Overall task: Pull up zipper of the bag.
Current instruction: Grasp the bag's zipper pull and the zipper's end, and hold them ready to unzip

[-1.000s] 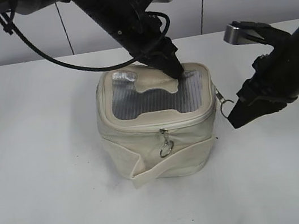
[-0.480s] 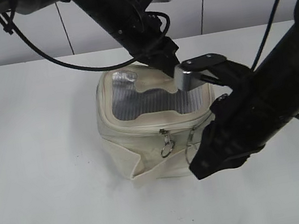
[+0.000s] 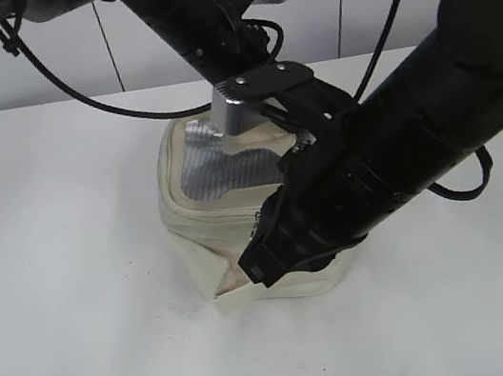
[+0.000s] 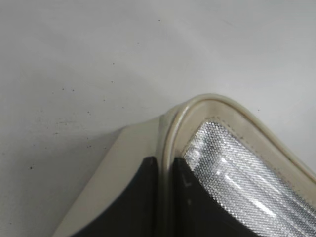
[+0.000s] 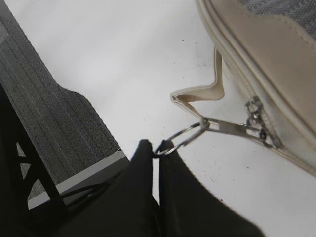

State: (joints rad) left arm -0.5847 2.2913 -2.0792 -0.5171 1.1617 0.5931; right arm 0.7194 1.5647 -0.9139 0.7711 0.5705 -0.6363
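The right pincer (image 5: 159,150) is closed on the zipper's ring (image 5: 183,137), near the bag (image 3: 201,218) on the table (image 3: 64,277). The left pincer (image 4: 165,170) pinches the bag's far rim.

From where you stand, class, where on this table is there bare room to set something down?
Free: the white table left of the bag, and the front edge below it. Crowded: over the bag, where the left gripper and right gripper meet.
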